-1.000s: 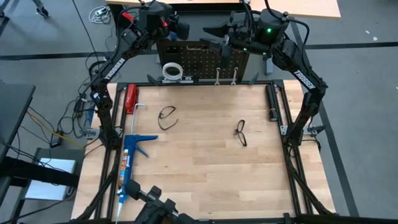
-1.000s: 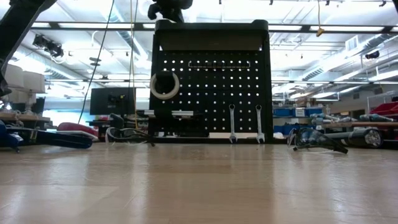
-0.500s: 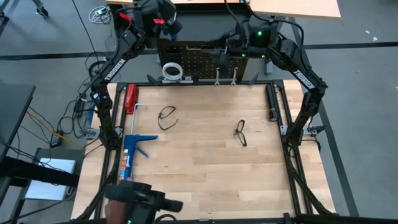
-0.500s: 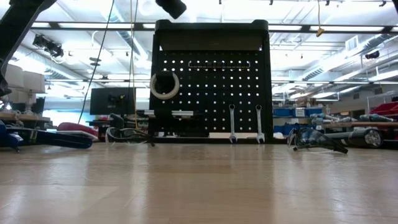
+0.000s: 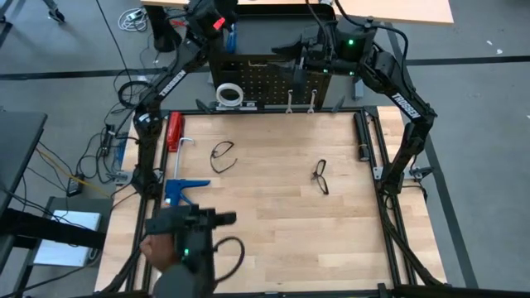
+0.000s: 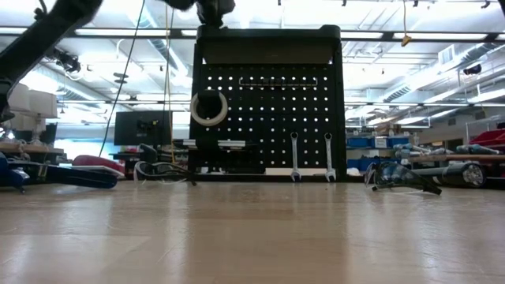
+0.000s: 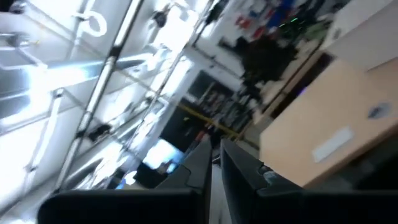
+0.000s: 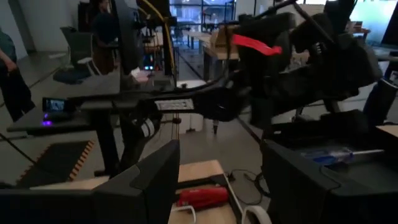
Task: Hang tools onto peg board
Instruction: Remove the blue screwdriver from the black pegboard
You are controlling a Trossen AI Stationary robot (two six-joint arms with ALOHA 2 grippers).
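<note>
Desk [image 5: 273, 207] carries the peg board [image 5: 269, 79] upright at its far edge, with a white tape roll [image 5: 228, 93] and 2 wrenches [image 5: 300, 101] hanging. 2 safety glasses [image 5: 222, 155] lie on the wood. Left tool [image 5: 230, 35] is shut above the board; right tool [image 8: 217, 180] stands wide.

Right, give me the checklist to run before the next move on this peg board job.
1. Tape roll hung on the peg board: ok.
2. Left wrench and right wrench hung: ok.
3. Left glasses and right glasses hung: not ok, both lie on the table.
4. Right tool open and empty: ok.
5. Left tool, up behind the board, carrying something: cannot tell.
</note>
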